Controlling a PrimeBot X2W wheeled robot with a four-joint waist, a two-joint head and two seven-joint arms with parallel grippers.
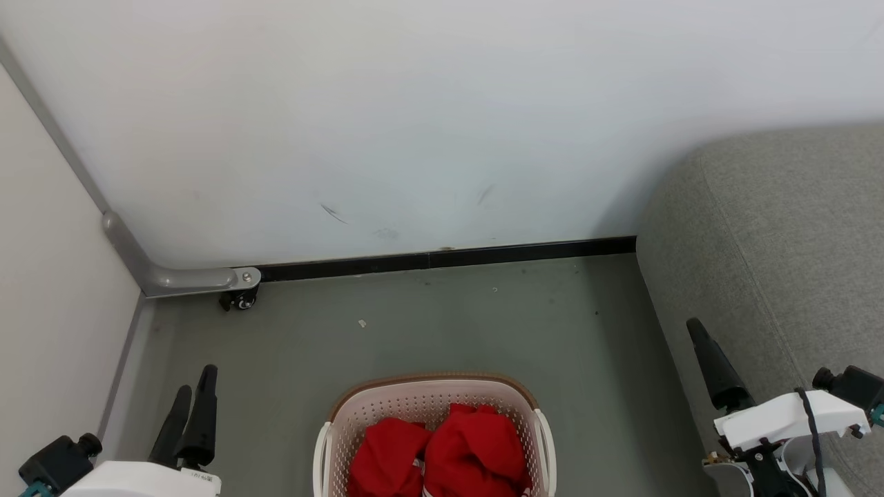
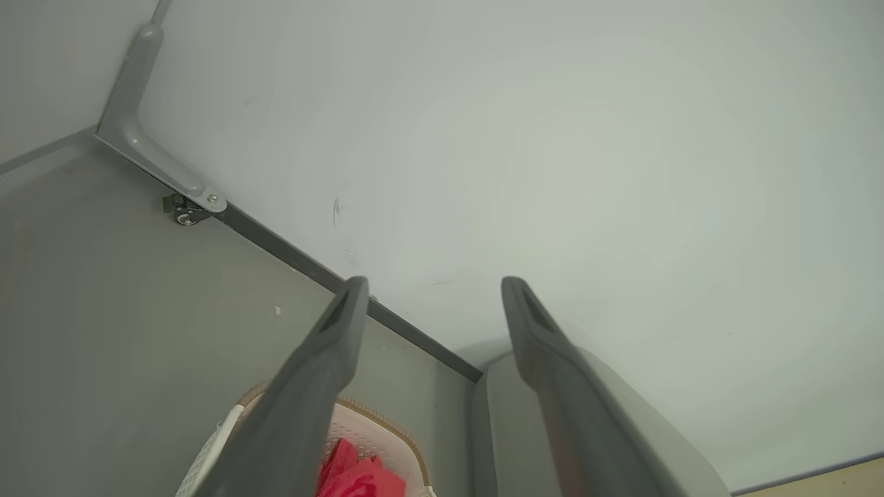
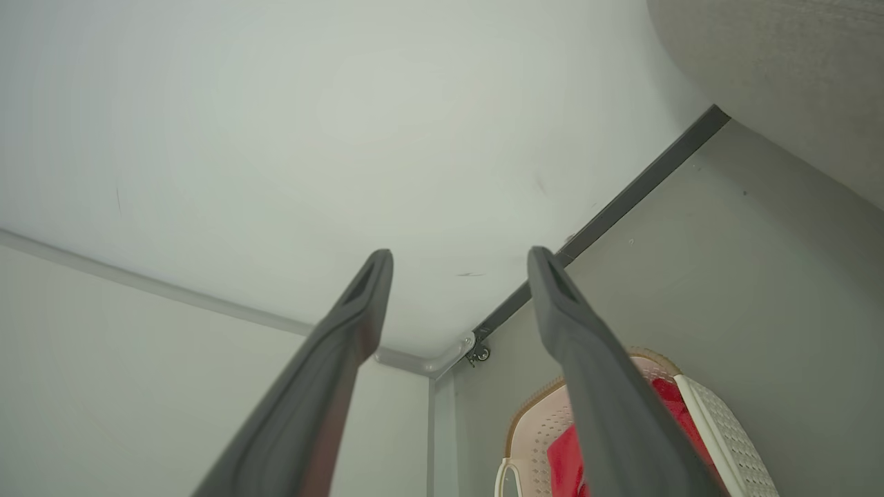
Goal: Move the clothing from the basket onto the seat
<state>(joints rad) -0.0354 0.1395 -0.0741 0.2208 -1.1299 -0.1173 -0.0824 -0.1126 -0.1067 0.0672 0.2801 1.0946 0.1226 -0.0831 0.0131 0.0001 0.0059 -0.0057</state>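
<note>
The cream perforated basket (image 1: 428, 381) with a brown rim stands on the floor at the bottom centre of the head view. Two heaps of red clothing (image 1: 442, 449) lie inside it. The grey seat (image 1: 780, 241) rises at the right. My left gripper (image 1: 197, 379) hovers at the lower left, left of the basket, open and empty. In its own wrist view my left gripper (image 2: 436, 283) points at the wall, above the basket (image 2: 376, 431). My right gripper (image 3: 460, 253) stands open and empty, right of the basket (image 3: 725, 428) and in front of the seat (image 3: 780, 69).
A white wall with a black baseboard (image 1: 442, 259) closes the far side. On the left stands a pale panel with a grey metal foot and a castor (image 1: 238, 297). Bare grey floor (image 1: 449, 324) stretches between basket, wall and seat.
</note>
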